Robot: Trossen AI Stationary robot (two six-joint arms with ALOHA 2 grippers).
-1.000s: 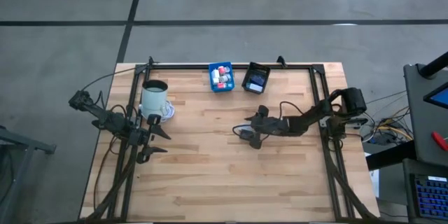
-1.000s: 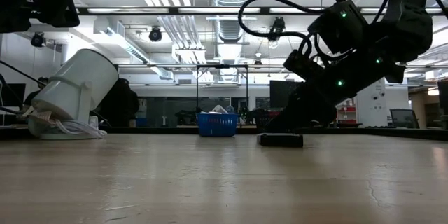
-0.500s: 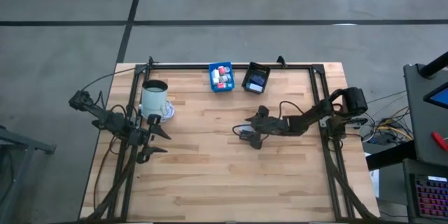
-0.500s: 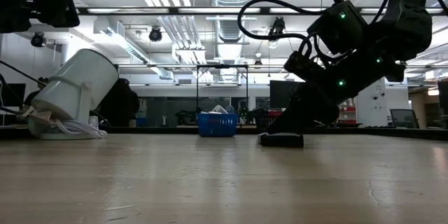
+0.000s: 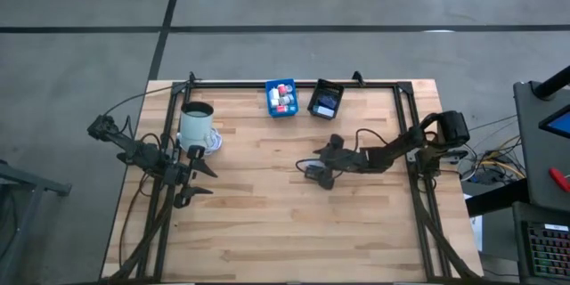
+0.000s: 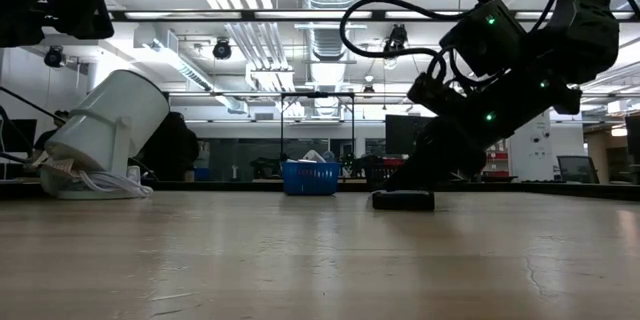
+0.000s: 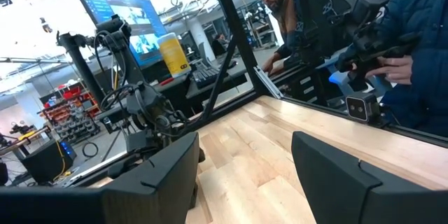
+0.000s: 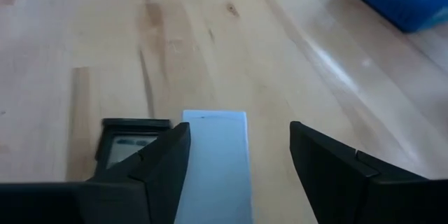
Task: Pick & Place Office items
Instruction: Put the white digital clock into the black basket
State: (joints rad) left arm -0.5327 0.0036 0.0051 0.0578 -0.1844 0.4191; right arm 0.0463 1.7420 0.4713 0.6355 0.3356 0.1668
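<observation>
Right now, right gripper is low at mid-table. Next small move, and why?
Probably close the right gripper on the flat white rectangle. In the right wrist view the rectangle lies between its open fingers on the table, and a flat black rectangle lies just beside it, so a squeeze seems safer than shifting sideways. The left gripper waits by the white cylindrical device.

Low, level look across the wooden surface (image 6: 300, 260). White cylindrical device at far left, tilted, sitting on a white base with cables by it. Blue bin (image 6: 310, 177) stands far back near the middle, something pale poking over its rim. Right arm (image 6: 520, 50) comes down from the upper right, green lights on it, a cable looping over the top. Right gripper (image 6: 408, 182) sits low over a flat black piece (image 6: 403, 200) lying on the surface; its fingers can't be made out. Room with ceiling lights behind.
</observation>
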